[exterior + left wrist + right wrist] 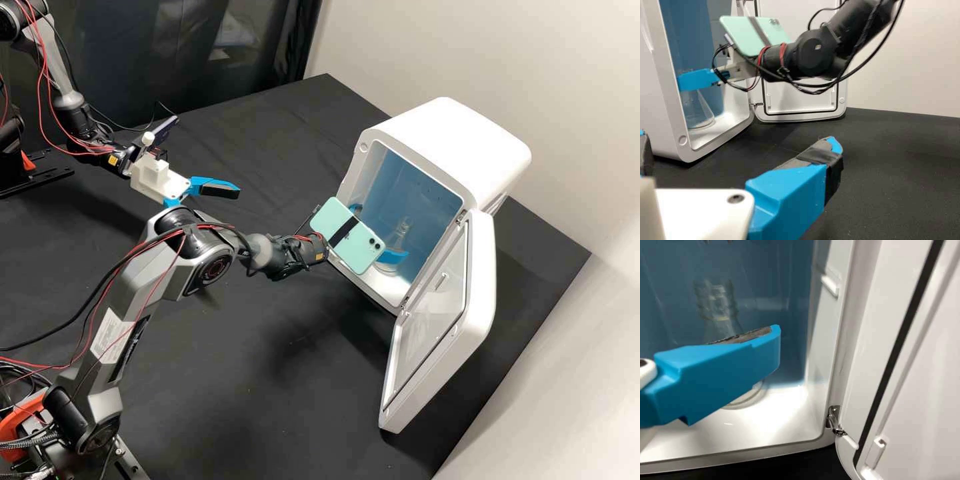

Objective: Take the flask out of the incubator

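The white incubator (460, 143) stands at the right of the bench, its door (443, 320) swung open. A clear conical flask (401, 235) stands upright on the chamber floor, against the blue back wall. My right gripper (385, 240) is inside the chamber at the flask, open, largely hidden behind the mint-green phone (348, 235) on its wrist. In the right wrist view one blue finger (720, 372) crosses in front of the flask (716, 302). My left gripper (208, 189) hangs open over the bench well to the left of the incubator, holding nothing; its own view shows the flask (697, 112) below the right arm's finger (697, 79).
The open door juts toward the bench's front right edge. The incubator's side wall (827, 315) and hinge (835, 421) lie close beside the right finger. Red and black cables (100, 287) run along the arms. Bare black bench (280, 373) spreads between the arms and the incubator.
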Robot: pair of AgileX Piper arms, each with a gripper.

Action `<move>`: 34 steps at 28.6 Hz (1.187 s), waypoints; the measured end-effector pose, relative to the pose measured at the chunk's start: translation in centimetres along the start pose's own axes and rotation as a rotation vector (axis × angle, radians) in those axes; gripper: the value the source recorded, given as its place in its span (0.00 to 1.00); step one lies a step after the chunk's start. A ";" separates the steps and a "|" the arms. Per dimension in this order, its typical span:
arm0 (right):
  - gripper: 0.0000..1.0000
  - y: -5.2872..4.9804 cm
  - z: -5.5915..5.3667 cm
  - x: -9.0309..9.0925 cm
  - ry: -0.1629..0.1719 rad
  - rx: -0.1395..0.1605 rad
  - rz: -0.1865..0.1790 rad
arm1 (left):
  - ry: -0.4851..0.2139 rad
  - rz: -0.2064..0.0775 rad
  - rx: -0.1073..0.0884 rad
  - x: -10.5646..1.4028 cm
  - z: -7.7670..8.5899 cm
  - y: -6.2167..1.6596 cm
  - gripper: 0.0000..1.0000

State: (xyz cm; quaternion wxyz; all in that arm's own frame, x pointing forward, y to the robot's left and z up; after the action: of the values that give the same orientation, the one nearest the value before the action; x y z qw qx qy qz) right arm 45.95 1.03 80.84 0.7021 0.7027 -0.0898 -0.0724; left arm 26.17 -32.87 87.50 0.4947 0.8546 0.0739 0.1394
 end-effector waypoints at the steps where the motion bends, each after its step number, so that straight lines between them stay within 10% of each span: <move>1: 1.00 -0.1 0.0 0.6 -0.010 -0.001 -0.001 | 0.000 0.000 0.000 0.0 0.0 0.00 1.00; 19: 1.00 -0.8 1.4 5.4 -0.118 -0.009 -0.022 | -0.014 -0.003 0.001 0.1 0.4 -0.08 1.00; 34: 1.00 -0.2 -0.2 8.3 -0.144 -0.036 -0.028 | -0.028 0.013 0.002 0.1 0.7 0.06 1.00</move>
State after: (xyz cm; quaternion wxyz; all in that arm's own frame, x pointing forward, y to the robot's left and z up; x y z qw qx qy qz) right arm 54.12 -0.68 80.88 0.7054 0.6839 -0.1292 -0.1343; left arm 26.44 -33.43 87.24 0.4939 0.8575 0.0617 0.1305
